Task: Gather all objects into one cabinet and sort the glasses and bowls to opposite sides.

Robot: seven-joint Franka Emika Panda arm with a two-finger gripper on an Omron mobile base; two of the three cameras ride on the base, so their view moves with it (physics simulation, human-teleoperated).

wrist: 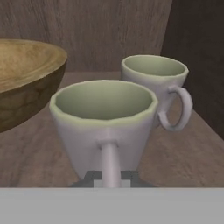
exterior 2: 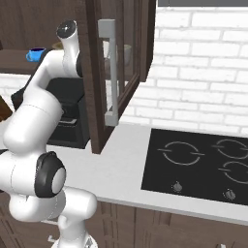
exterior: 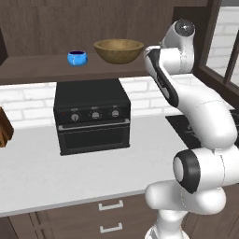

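Up on the plank shelf (wrist: 183, 144) of the cabinet, my pincer (wrist: 110, 177) is pressed tight on the handle of the near mug (wrist: 104, 118), which sits upright dead ahead of my hand camera, handle running down toward six o'clock. At one o'clock behind it stands the second mug (wrist: 155, 76), upright too, its loop handle swung out to the right; the two overlap from here, so I cannot tell if they touch. At nine o'clock the wooden bowl (wrist: 26, 74) curves in, near my mug. From the left base camera that wooden bowl rests on the shelf above the black oven (exterior: 92, 115), with the small blue mug (exterior: 77, 58) at its nine o'clock, apart from it. From the right base camera the glass-paned door (exterior 2: 112, 72) hangs swung open over the counter (exterior 2: 121, 160), with the cooktop (exterior 2: 203, 164) at its four o'clock.
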